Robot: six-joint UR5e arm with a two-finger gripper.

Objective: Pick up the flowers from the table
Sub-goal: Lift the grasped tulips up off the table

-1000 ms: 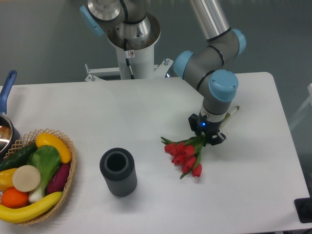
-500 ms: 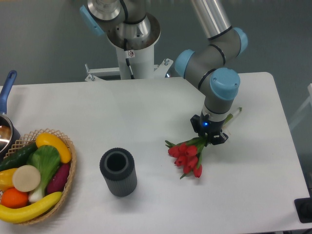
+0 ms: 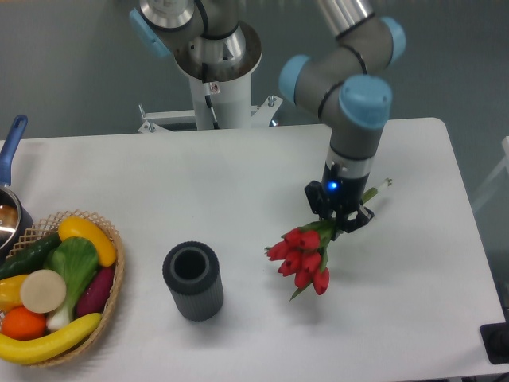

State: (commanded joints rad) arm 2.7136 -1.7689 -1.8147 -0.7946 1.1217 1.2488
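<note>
Nearest the camera, at the left edge of the white tabletop (image 3: 238, 183), sits a wicker basket (image 3: 111, 270) piled with play fruit and vegetables: a banana along the front, an orange, a yellow pepper, a cucumber and a leafy green. It is no part of the job and lies well apart from the action. A little further in stands a dark ribbed cylinder (image 3: 192, 280), upright with its open mouth facing up, perhaps a vase meant to receive stems, though the task only asks for a lift. To its right hang the flowers (image 3: 304, 255), the red tulip buds drooping down and toward the camera with a soft shadow beneath them on the tabletop, which suggests the bunch is off the surface rather than lying on it. The gripper (image 3: 339, 213) is just above and behind the buds, its fingers closed on the green stems near where they are tied; the stem ends poke out the far side toward the right. Holding at the stems rather than the heads spares the buds and lets their weight hang freely. The pick looks essentially done. At the far left edge a pan (image 3: 9, 208) with a blue handle peeks in, and beyond the tabletop rises the arm's white base (image 3: 219, 95).
</note>
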